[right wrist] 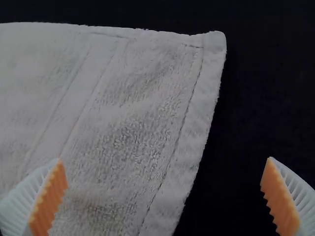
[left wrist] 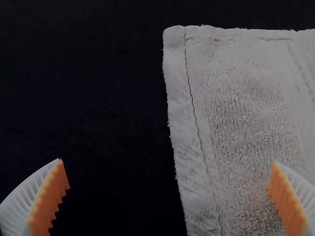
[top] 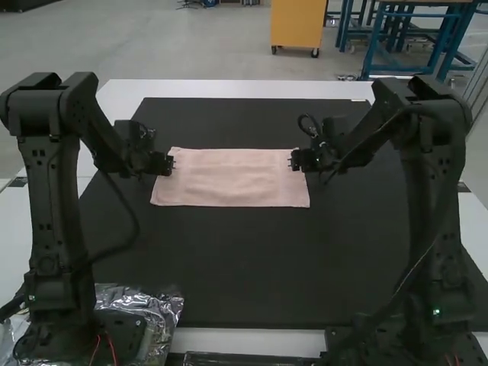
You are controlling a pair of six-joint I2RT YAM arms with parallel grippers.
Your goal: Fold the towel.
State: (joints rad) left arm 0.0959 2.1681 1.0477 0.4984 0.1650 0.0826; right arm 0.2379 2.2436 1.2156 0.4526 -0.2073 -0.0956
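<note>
Your left gripper (left wrist: 168, 161) and right gripper (right wrist: 165, 159) both have jaws spread wide, nothing pinched. Towel (top: 229, 179) lies flat between them, a side hem (left wrist: 184, 137) crossing each finger gap. Expect light, soft, floppy terry, not slippery, not fragile. Take the stitched hems near the far corners (left wrist: 173, 35), just ahead of your jaws; too shallow a bite likely drops it, and the middle will sag.

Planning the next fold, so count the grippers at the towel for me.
2: the left gripper is open at the left end of the towel, near its far corner; the right gripper, also open, is near the far corner at the right end.
</note>
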